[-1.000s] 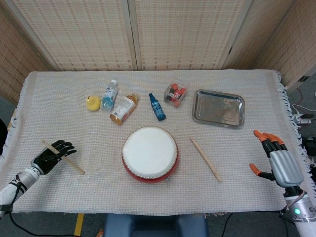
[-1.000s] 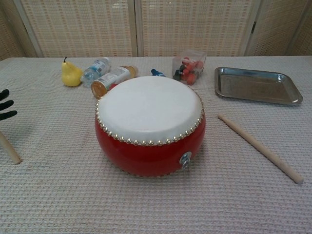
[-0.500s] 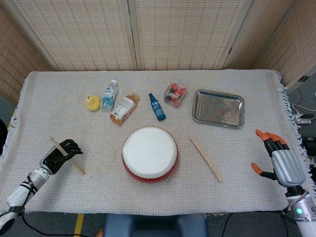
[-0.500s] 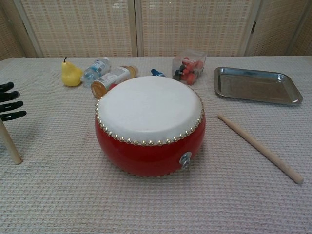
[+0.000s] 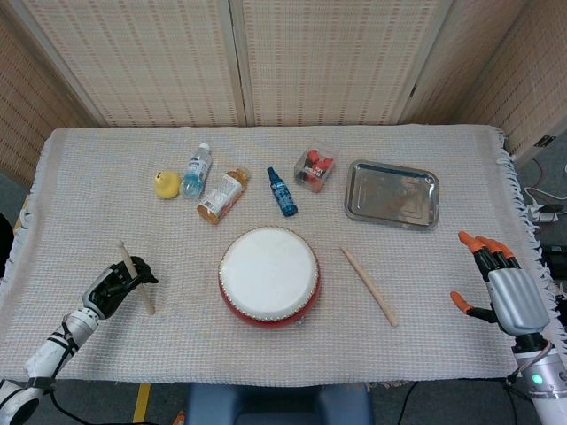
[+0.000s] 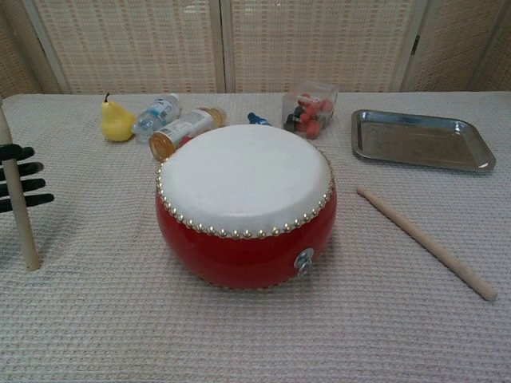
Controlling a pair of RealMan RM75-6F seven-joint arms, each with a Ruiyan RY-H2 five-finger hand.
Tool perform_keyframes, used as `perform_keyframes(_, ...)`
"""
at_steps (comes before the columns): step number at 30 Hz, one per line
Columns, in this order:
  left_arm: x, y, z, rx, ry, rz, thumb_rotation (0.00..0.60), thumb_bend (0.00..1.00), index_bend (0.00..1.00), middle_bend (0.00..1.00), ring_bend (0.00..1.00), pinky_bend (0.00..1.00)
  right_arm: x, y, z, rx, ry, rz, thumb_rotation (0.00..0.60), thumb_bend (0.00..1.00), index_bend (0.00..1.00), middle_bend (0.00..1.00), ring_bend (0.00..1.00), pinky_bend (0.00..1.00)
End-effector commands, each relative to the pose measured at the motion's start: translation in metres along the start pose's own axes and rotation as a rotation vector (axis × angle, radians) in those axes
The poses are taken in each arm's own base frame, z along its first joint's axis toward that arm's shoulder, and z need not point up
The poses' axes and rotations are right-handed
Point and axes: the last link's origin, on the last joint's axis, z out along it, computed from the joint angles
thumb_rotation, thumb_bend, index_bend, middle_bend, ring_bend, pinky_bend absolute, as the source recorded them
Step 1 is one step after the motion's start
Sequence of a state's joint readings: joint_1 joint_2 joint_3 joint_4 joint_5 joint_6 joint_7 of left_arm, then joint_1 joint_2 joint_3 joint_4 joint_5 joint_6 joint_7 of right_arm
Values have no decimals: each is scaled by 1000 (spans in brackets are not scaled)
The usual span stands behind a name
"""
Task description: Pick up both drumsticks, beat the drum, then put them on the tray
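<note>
Beside the drum [image 5: 268, 275], bottle labels are unreadable.

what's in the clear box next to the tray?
The clear box beside the tray holds small red, orange and dark pieces, seen through its walls in both views. What they are is too small to tell, and anything beneath that pile is hidden.

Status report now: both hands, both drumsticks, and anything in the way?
Left hand grips left stick, near upright. Right hand open, above the table's right side. Right stick lies between drum and tray. Nothing blocking it.
</note>
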State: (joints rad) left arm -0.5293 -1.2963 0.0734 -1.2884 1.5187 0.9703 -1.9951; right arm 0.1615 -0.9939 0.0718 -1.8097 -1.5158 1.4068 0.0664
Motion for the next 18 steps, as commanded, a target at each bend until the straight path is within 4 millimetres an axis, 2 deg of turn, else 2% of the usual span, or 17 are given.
perform_keyframes(1,-2,-5,-1,-5,-1,7,432,210,583,601,526,431,0,-1,0,1,1,0,600,248,59,136,0,119)
perform_keyframes(13,-5,-14,-1,-10,23,86,430,210,685,703,623,497,1,-2,1,8,14,1,600,248,59,135,0,119)
perform_keyframes(18,-5,-18,-1,-8,36,128,466,211,726,744,664,544,1,-3,0,9,20,2,600,249,59,136,0,119)
